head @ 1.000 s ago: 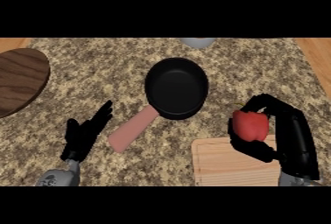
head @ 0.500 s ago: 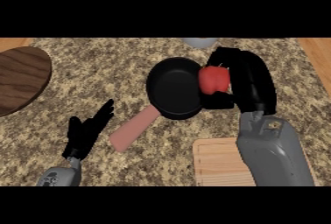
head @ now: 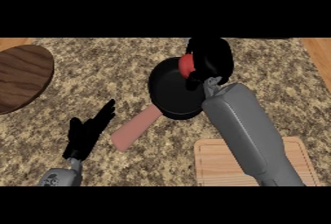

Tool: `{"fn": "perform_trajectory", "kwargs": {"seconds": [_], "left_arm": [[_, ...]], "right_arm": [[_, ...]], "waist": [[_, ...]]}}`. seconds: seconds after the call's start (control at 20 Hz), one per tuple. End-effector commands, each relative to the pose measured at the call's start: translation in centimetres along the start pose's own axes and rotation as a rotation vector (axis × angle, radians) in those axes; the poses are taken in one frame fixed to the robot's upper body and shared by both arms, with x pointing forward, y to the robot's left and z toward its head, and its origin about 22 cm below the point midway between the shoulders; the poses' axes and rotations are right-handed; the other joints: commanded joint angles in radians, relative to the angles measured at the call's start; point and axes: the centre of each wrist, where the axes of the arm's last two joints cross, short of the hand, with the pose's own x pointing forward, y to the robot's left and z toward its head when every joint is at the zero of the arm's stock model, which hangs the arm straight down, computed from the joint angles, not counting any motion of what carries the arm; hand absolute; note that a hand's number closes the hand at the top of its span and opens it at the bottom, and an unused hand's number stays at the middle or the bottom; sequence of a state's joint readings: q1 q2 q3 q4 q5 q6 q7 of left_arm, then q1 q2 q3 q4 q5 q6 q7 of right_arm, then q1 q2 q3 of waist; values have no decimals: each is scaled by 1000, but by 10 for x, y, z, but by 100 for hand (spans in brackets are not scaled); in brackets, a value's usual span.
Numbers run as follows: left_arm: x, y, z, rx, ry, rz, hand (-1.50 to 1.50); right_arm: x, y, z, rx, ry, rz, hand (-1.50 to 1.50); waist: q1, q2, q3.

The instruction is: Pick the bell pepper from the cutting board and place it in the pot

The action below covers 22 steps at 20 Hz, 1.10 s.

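My right hand is curled round the red bell pepper and holds it over the far right part of the black pot. About half of the pepper shows at the hand's left side. The pot has a pinkish handle that points toward the lower left. The wooden cutting board lies at the lower right, partly hidden by my right forearm, with nothing on its visible part. At the lower left rests my left hand, open with fingers up.
A round dark wooden board lies at the left edge of the speckled counter. Light wooden strips show at the counter's far left and right edges.
My right hand has carried the pepper up off the cutting board and leftward, from beside the pot to over its far right part. The left hand has stayed still.
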State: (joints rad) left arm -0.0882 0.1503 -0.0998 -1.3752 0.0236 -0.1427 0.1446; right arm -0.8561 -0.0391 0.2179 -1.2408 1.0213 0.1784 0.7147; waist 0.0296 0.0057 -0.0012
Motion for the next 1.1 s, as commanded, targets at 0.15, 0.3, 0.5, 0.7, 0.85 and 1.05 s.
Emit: {"fn": "perform_trajectory", "kwargs": {"seconds": [0.15,0.3,0.5,0.7,0.85,1.05], "left_arm": [[7,-9,-1,-14,-13,-26,0],[11,0,-12,-33,-5,-1,0],[6,-4,-7,-23,-22,-4,0],[7,-7,-1,-27,-2,-8,0],[4,-10,-7,-28,-7,-20,0],[10,-11,-14,-38,-19,-15,0]], "right_arm": [[23,32,-31,199,145,199,150],[17,28,-45,374,262,196,150],[15,49,-51,466,348,190,-150],[6,61,-50,325,234,-41,-150],[18,31,-47,111,142,-292,-150],[22,9,-48,-65,119,-545,-150]], "waist": [[26,6,0],[18,9,0],[30,7,0],[33,9,2],[26,10,3],[18,9,3]]}}
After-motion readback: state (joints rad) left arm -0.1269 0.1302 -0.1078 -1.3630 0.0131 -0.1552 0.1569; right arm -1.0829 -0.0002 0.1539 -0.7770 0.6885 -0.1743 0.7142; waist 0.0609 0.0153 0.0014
